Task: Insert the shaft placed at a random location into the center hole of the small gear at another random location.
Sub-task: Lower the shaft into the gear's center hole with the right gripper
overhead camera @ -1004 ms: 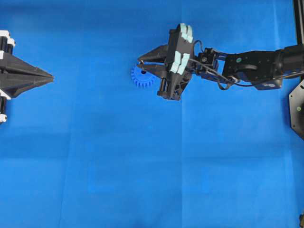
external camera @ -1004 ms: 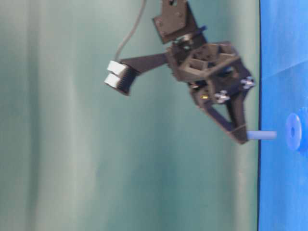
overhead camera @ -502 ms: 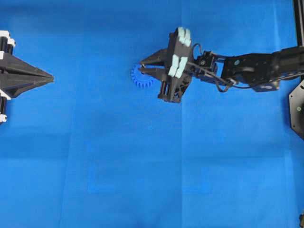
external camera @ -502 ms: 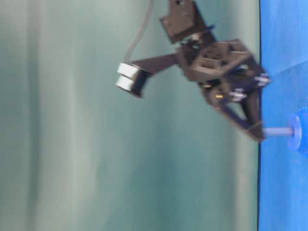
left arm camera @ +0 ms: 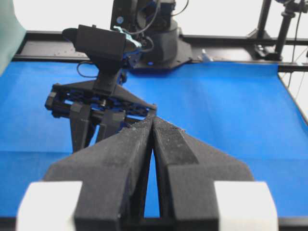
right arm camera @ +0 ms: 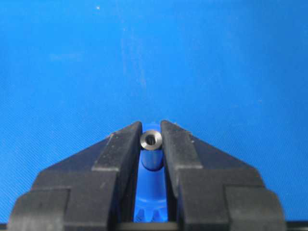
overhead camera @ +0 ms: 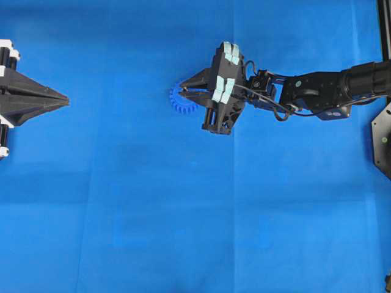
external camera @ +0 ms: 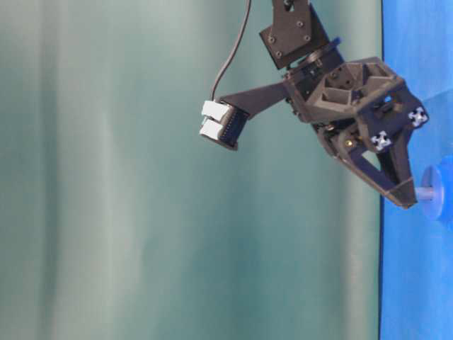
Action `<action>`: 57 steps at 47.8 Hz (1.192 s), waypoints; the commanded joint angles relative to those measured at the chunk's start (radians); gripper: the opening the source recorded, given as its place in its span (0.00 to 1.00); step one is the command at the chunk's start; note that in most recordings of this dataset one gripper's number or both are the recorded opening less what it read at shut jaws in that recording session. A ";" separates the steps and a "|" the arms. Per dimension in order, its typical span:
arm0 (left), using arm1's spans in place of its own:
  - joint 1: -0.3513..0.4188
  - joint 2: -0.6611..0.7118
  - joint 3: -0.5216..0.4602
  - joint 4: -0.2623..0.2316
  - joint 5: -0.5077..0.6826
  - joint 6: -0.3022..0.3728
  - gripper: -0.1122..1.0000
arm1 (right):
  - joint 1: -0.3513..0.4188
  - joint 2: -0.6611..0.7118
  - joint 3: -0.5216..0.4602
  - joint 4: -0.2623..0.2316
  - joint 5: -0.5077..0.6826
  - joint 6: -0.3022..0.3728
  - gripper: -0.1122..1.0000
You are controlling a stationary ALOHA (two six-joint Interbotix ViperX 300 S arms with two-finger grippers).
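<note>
The small gear (overhead camera: 181, 101) lies flat on the blue mat, half under my right gripper (overhead camera: 182, 89). That gripper is shut on the shaft (right arm camera: 150, 140), a short silvery pin standing upright between the fingertips (right arm camera: 126, 139). In the right wrist view the small gear (right arm camera: 152, 192) shows directly below the pin. From table level the shaft (external camera: 425, 192) spans the short gap from my right gripper (external camera: 408, 202) to the hub of the small gear (external camera: 433, 195). The center hole is hidden by the pin. My left gripper (overhead camera: 65, 99) rests shut and empty at the far left.
The blue mat (overhead camera: 183, 213) covers the whole table. The right arm (overhead camera: 317, 91) reaches in from the right edge. A black base plate (overhead camera: 382, 140) sits at the right border. In the left wrist view my left gripper (left arm camera: 153, 121) points at the right arm's gripper housing (left arm camera: 96, 103).
My right gripper has come down toward the gear with the shaft. The pin's lower end, earlier clear of the hub, now meets it. The left arm has not moved.
</note>
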 commanded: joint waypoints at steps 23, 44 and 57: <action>-0.003 0.006 -0.009 0.000 -0.003 0.000 0.10 | 0.002 0.029 -0.018 0.002 -0.018 0.002 0.13; -0.002 0.005 -0.008 0.000 -0.003 0.000 0.10 | 0.002 0.029 -0.018 0.002 -0.014 0.006 0.28; -0.002 0.006 -0.008 0.000 -0.003 0.000 0.10 | 0.002 0.020 -0.021 0.002 -0.011 0.006 0.81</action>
